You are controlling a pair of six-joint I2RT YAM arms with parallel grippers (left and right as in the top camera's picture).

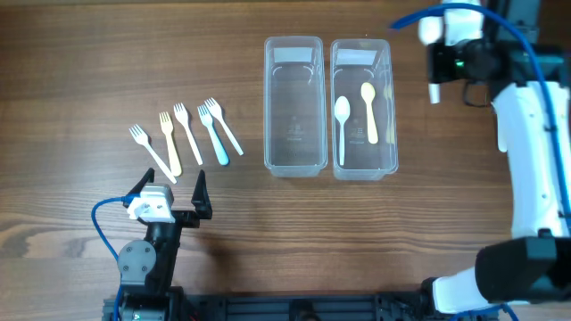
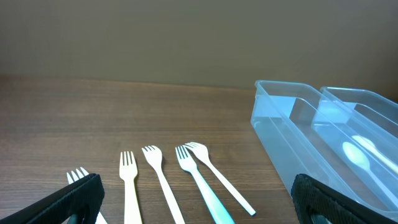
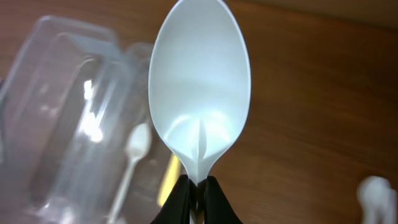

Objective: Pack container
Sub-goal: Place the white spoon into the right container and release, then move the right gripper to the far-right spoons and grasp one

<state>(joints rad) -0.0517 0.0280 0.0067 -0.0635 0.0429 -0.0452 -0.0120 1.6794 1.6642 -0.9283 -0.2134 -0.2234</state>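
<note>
1. Overhead. Brown wood table (image 1: 89,53), two clear tubs side by side at centre. Nothing visible in the left container (image 1: 293,105); a white spoon (image 1: 341,125) and a yellow spoon (image 1: 369,111) lying lengthwise in the right container (image 1: 361,58). Five forks (image 1: 187,134) in a row, well left of the tubs. Left gripper (image 1: 172,185) just short of the forks, jaws spread wide, holding nothing. Right gripper (image 1: 434,85) beside the right container's far end, not over it.
2. Left wrist. Plain wall behind the table; forks just ahead between the spread fingers (image 2: 68,202); both tubs to the right.
3. Right wrist. Jaws pinched together on the neck of the held spoon (image 3: 200,93), bowl toward the lens. Tubs blurred below left; pale blob at lower right, possibly another spoon.
4. Judged step: carrying a third spoon to the right container. Next: move over the tub, align along its length, lower, part the jaws.
</note>
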